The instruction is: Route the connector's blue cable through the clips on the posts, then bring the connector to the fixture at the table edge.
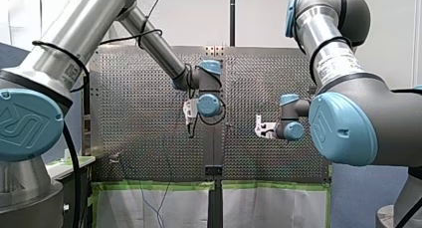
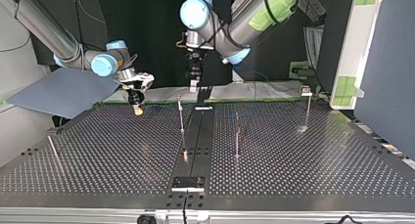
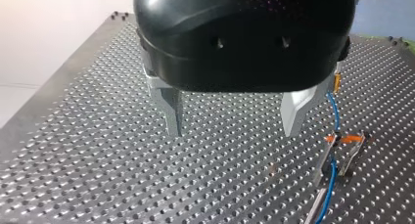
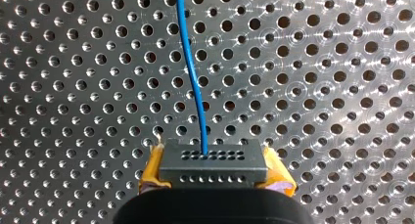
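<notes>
Perforated table [image 4: 342, 62], grey connector [image 4: 213, 161], blue cable [image 4: 192, 62]

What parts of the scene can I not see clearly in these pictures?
- Blue cable: right wrist view, it runs out of the picture ahead of the connector; top view, too thin to follow.
- Clips: one shows in the left wrist view; on the posts in the top view they are too small.
- Table: left wrist view, the black body of my left gripper hides the part behind it.
</notes>
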